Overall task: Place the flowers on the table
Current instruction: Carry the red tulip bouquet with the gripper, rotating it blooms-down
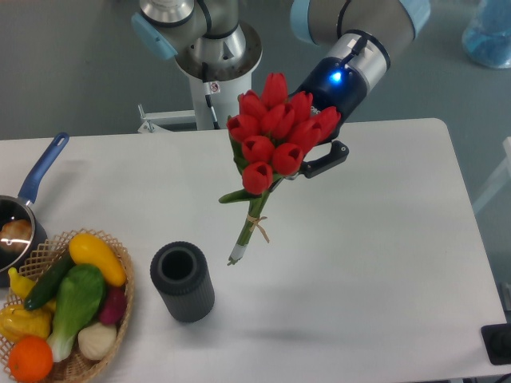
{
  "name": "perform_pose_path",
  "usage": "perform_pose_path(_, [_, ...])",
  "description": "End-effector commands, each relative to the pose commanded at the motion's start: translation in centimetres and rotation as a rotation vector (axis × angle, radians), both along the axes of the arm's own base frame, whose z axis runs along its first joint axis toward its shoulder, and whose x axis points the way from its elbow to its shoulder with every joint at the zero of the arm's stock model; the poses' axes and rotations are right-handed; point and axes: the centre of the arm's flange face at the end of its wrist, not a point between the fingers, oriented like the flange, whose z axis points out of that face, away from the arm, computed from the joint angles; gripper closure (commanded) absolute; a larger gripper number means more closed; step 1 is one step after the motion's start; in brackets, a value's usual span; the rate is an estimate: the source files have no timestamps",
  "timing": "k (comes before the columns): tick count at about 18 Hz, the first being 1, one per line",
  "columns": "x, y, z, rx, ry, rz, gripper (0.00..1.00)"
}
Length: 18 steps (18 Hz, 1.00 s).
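The flowers (271,132), a bunch of red tulips with green stems tied with tan string, hang tilted in the air above the white table (367,239), stem ends pointing down-left. My gripper (307,167) sits behind the blooms and is shut on the flowers just below the heads. One black finger (326,159) shows to the right of the bunch; the other is hidden behind the tulips. The stem tips (235,258) hover just right of the dark ribbed vase.
A dark grey ribbed cylinder vase (183,282) stands upright at front centre-left. A wicker basket (120,307) of toy vegetables sits at the front left corner. A blue-handled pot (24,215) lies at the left edge. The arm's base (211,56) is behind the table.
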Motion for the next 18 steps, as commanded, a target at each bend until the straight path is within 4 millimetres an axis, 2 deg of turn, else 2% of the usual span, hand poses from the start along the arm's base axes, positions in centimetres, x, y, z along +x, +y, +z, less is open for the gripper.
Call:
perform_pose_path(5, [-0.2,-0.1,-0.1,-0.006,0.005,0.006,0.61])
perform_pose_path(10, [-1.1,-1.6,0.0,-0.023,0.008,0.046,0.61])
perform_pose_path(14, [-1.1,-2.1,0.1,-0.147,0.066,0.119,0.61])
perform_pose_path(18, [-1.6,-2.2,-0.2,-0.250,0.034,0.193,0.61])
